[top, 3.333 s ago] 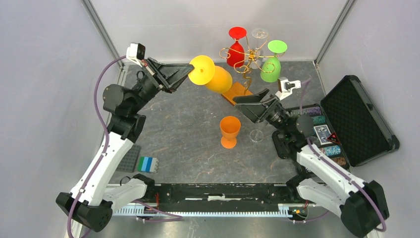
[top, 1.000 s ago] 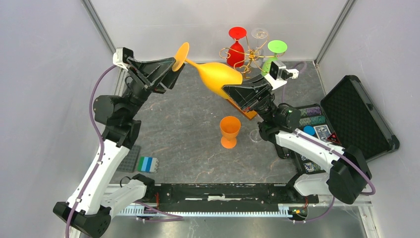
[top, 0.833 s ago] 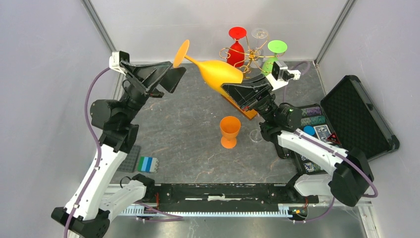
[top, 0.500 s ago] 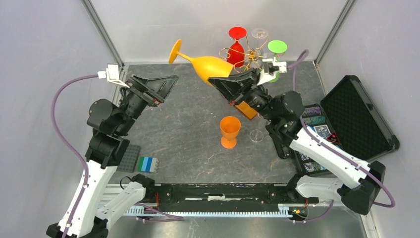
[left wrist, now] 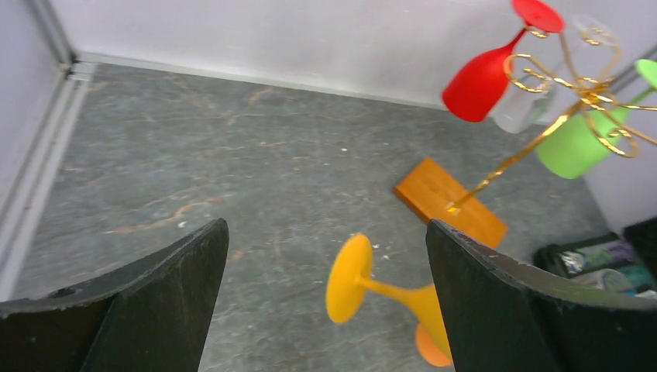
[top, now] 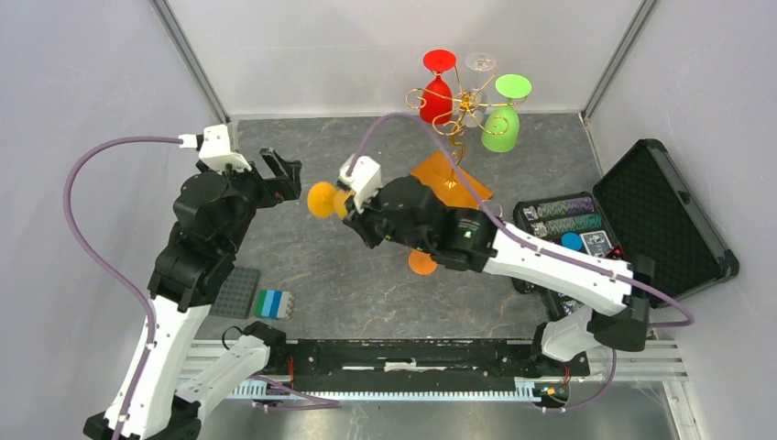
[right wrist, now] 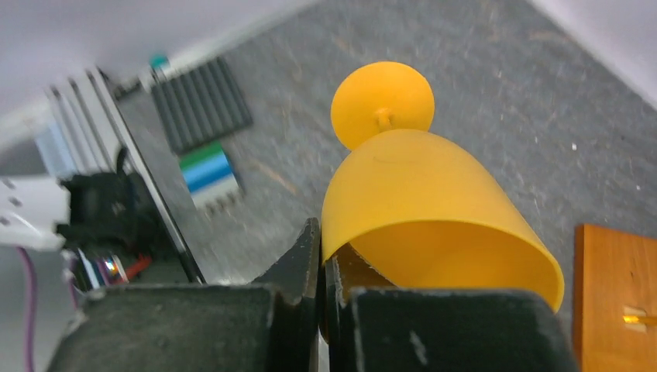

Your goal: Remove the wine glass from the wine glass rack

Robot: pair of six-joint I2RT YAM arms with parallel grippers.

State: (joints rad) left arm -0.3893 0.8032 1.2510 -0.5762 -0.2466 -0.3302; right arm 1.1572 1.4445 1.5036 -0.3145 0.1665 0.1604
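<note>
Right gripper (right wrist: 321, 249) pinches the yellow wine glass (right wrist: 422, 205) by its bowl rim, off the wine glass rack (top: 455, 108) at 1 o'clock, held over table centre with its foot toward 9. Left gripper (left wrist: 325, 232) spread, empty. To finish: turn foot down, lower gently, avoid orange cup (top: 422, 264). Rim pinch shows in right wrist view only; top view hides the bowl.

The left arm (top: 167, 346) and right arm (top: 559, 268) share white link shells and black, rounded joint housings. A purple cable (top: 128, 140) runs along each to a small white camera block (top: 218, 147) at the wrist. The fingers (left wrist: 147, 302) are broad, grainy, matte black wedges.
</note>
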